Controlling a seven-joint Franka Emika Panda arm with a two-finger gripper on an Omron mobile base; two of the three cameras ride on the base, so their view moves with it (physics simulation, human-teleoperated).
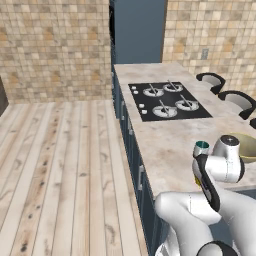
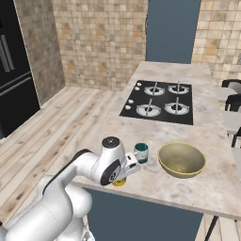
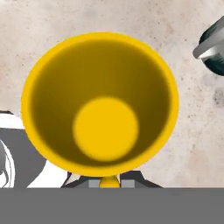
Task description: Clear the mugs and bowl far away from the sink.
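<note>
The yellow mug (image 3: 103,105) is seen from straight above in the hand view, its round mouth wide open below the camera. My gripper (image 3: 109,183) is shut on the mug's handle at the bottom edge; a sliver of yellow (image 2: 120,182) shows under my hand above the counter. The teal mug (image 2: 141,152) (image 1: 201,148) (image 3: 212,48) stands upright just beyond my hand. To its right rests the olive-tan bowl (image 2: 181,160) (image 1: 245,145), upright and apart from it. The sink is out of view.
A black stovetop (image 2: 157,102) (image 1: 167,100) with burners lies farther along the beige marble counter (image 2: 141,129). Dark stools (image 1: 212,80) stand at the counter's far side. A black fridge (image 2: 14,70) stands at the left, across the wooden floor.
</note>
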